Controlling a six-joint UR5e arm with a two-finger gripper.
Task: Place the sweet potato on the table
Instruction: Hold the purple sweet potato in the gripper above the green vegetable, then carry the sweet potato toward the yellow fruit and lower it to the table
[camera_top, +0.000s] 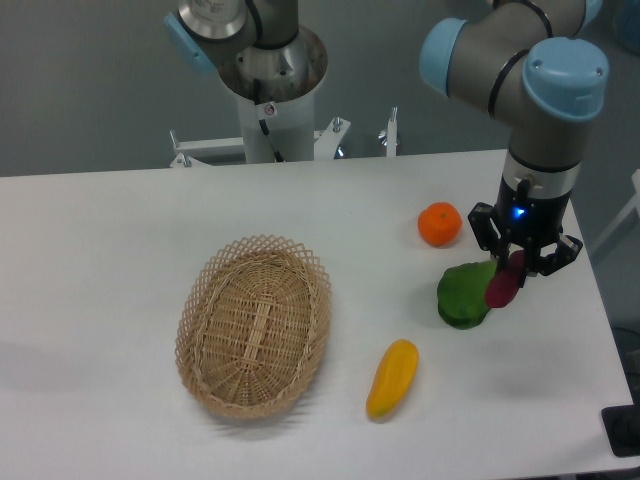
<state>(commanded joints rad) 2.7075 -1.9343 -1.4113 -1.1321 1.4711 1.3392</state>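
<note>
At the left of the white counter (100, 240) we see an oval wicker basket (254, 326). To its right lies a yellow-orange elongated vegetable (392, 377). Further right, a round orange fruit (439, 224) sits behind a green vegetable (464, 293). At the far right, our claw (518, 262) points down and grips the dark magenta sweet potato (504, 283), which hangs from the fingers just beside the green vegetable, above the counter.

Basket (254, 327) sits left on the table (100, 230). Long vegetable (392, 378) lies right of it. Round fruit (439, 224) lies behind the lumpy vegetable (462, 295).
</note>
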